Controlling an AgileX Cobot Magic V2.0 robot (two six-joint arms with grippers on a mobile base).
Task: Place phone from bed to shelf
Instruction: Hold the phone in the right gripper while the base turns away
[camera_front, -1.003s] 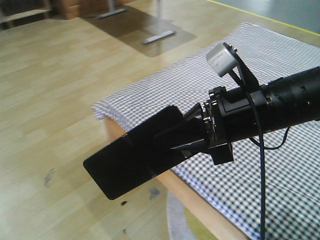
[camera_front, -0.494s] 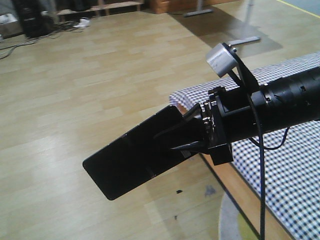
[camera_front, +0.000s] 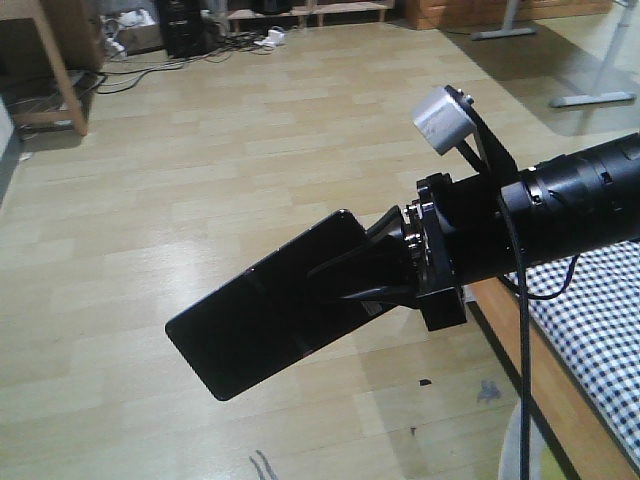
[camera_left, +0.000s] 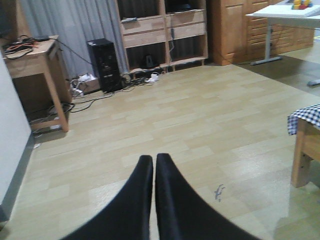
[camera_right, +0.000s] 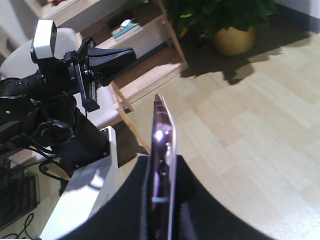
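Right fingers (camera_right: 195, 205) pinching phone (camera_front: 260, 320) by one end; long axis projecting forward beyond tips. Left fingers (camera_left: 142, 195) pressing together, empty.

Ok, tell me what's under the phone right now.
Only bare wooden floor lies below the phone, held in the right gripper; the bed sits off to one side. The floor patch directly behind the slab is hidden.

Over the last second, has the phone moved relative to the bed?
Yes. Held in the right end effector, the phone swung left, off the bed, over bare floor.
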